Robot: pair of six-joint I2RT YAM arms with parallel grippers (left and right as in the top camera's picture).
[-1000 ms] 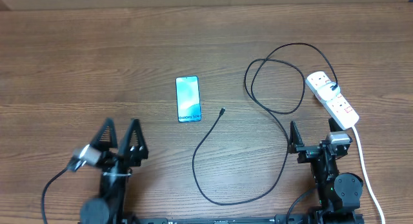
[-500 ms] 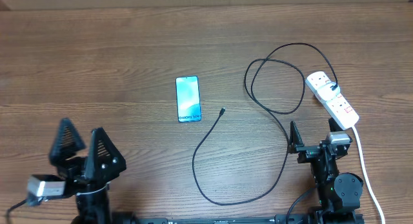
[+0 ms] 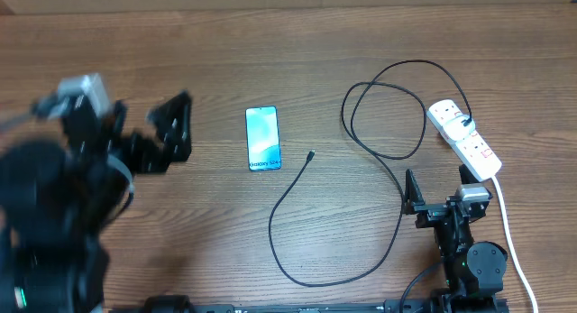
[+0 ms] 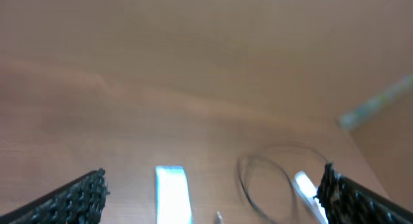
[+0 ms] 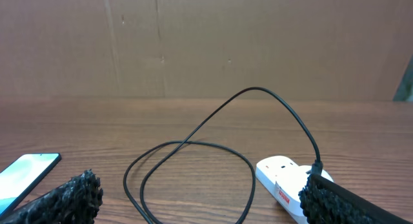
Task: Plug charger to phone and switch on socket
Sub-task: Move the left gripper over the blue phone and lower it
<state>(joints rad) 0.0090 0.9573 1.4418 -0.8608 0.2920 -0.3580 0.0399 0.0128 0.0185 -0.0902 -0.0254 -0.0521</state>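
The phone (image 3: 262, 138) lies screen up, lit, left of the table's middle. The charger (image 3: 335, 275) is a thin black cable; its small free plug (image 3: 311, 155) rests just right of the phone, apart from it, and its other end sits in the socket (image 3: 466, 142), a white power strip at the right. My left gripper (image 3: 149, 137), blurred and raised, is open left of the phone, which the left wrist view shows as a blur (image 4: 173, 195). My right gripper (image 3: 437, 188) is open and empty, near the socket (image 5: 284, 179) and the cable loop (image 5: 193, 166).
A thick white cord (image 3: 510, 236) runs from the socket down the table's right side, past the right arm's base (image 3: 473, 263). A brown cardboard wall (image 5: 206, 43) stands behind the table's far edge.
My left arm has lifted from the front left of the table and swung away from the front edge, its gripper now level with the phone. The right arm, phone and cable have not moved.
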